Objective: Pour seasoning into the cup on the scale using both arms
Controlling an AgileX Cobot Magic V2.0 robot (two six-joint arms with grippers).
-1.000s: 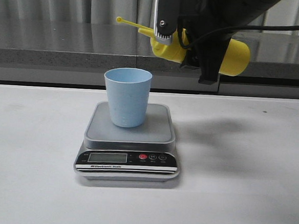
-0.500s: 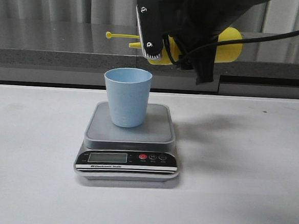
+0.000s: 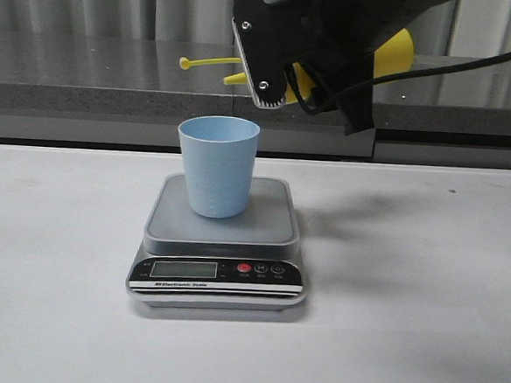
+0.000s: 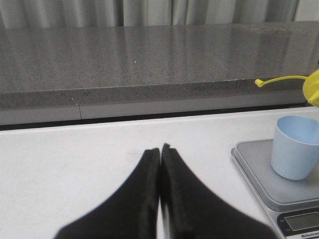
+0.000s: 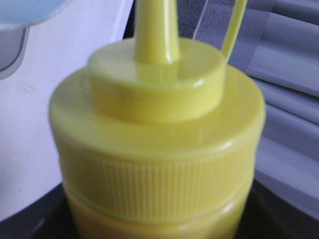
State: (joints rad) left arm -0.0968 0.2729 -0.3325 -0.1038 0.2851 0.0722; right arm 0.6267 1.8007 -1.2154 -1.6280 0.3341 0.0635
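Note:
The pale blue cup (image 3: 217,167) stands upright on the silver platform of the scale (image 3: 222,233). My right gripper (image 3: 322,60) is shut on the yellow seasoning bottle (image 3: 395,52), held nearly level above and just right of the cup. Its nozzle (image 3: 233,79) points left and slightly down over the cup's rim, with the tethered cap (image 3: 186,62) sticking out further left. Nothing shows coming out of the nozzle. In the right wrist view the bottle (image 5: 159,149) fills the frame. My left gripper (image 4: 160,149) is shut and empty, high over the table, left of the scale (image 4: 254,169) and cup (image 4: 295,147).
A grey stone ledge (image 3: 88,75) runs along the back of the white table (image 3: 421,326), with curtains behind it. The scale's black front panel with its display (image 3: 183,269) and red button (image 3: 244,268) faces forward.
The right arm has swung the bottle to the left and tipped it, base up and nozzle down toward the cup. In the last half second it hardly moved.

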